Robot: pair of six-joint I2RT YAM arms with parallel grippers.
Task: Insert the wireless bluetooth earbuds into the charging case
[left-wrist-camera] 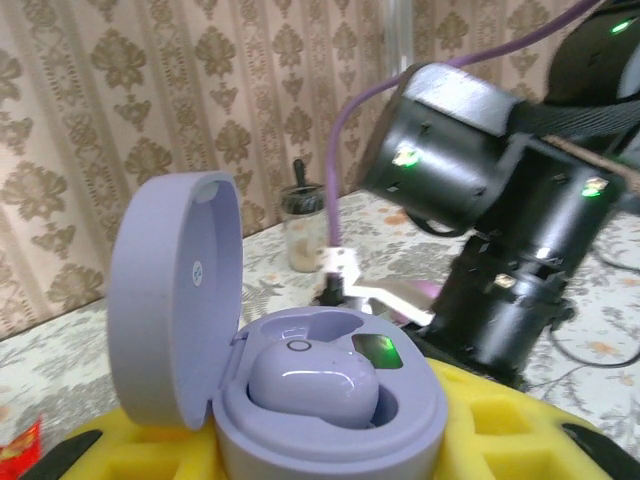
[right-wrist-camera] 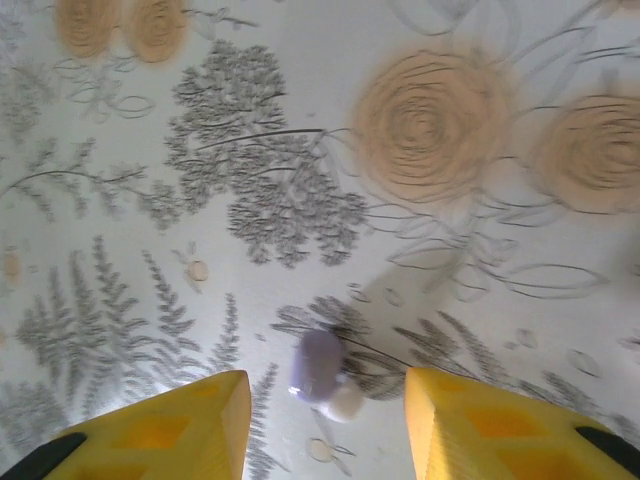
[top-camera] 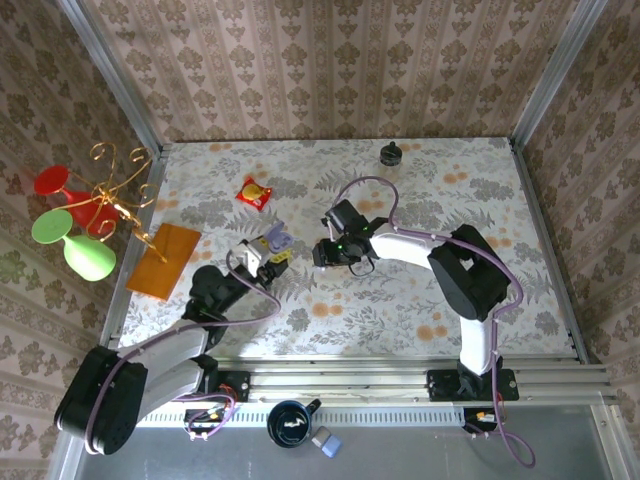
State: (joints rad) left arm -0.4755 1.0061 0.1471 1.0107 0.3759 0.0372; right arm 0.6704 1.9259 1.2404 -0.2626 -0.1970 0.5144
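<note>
Clamped in the left gripper [left-wrist-camera: 320,455], the charging case [left-wrist-camera: 175,300] is half filled; a loose earbud [right-wrist-camera: 322,368] is framed, ungrasped, by the parted right gripper [right-wrist-camera: 325,440].

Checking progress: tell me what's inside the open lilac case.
One lilac earbud sits in the charging case. The socket beside it looks empty, though its bottom is hidden behind the bud.

Soft, even light is flooding the table [top-camera: 520,220] from above, leaving only faint shadows. Up close, glare is glinting off the glossy charging case [left-wrist-camera: 330,440] while the right arm [left-wrist-camera: 500,250] behind is blurring. The other wrist view is running pale and soft, the earbud [right-wrist-camera: 320,365] casting a dim shadow rightward.
</note>
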